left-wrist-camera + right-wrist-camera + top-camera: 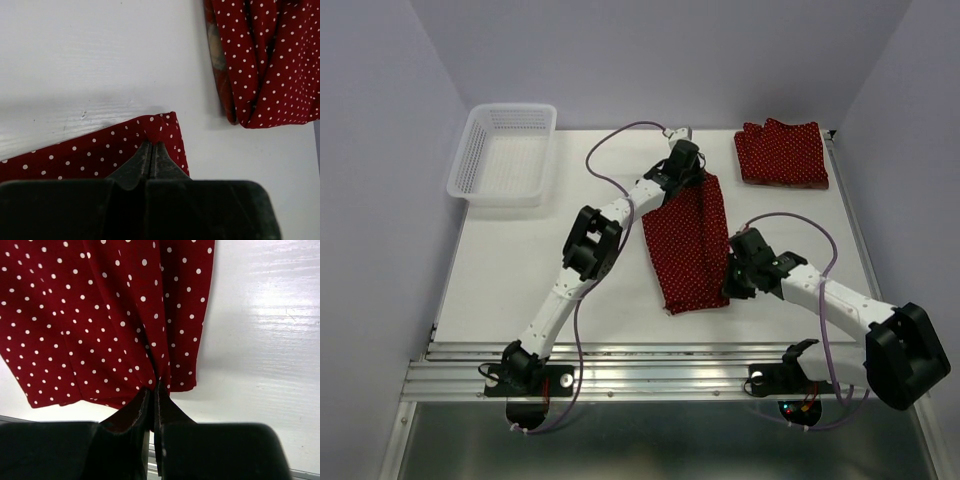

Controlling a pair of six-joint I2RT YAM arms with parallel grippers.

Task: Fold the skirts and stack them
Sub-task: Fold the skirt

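Observation:
A dark red skirt with tiny white dots lies stretched lengthwise in the middle of the white table. My left gripper is shut on its far end; the left wrist view shows the jaws pinching a corner of the cloth. My right gripper is shut on its near right corner. A folded stack of dotted skirts lies at the far right, and it also shows in the left wrist view. No plaid skirt shows.
A white plastic lattice basket stands at the far left corner of the table. The metal rail with both arm bases runs along the near edge. Purple cables loop over the table by each arm.

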